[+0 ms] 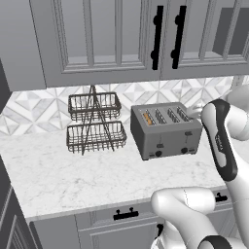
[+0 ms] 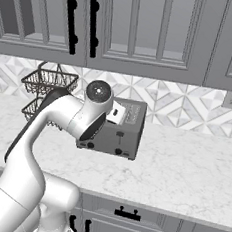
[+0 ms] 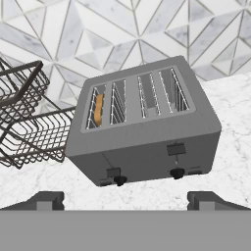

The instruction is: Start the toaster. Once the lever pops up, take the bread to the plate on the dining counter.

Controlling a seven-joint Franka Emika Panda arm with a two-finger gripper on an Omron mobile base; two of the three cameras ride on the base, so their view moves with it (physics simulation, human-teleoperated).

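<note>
Marble worktop [image 1: 73,175] carried one toaster [image 1: 165,130] near its back edge, one bread slice [image 3: 99,110] in the leftmost of four slots, one two-tier wire rack [image 1: 95,121] beside it. Gripper [image 3: 125,198] spread wide, empty.

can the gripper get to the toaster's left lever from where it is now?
Probably yes. The open gripper faces the toaster front-on, and nothing stands between its fingertips and the left lever. The wire basket rack sits off to the side.
</note>
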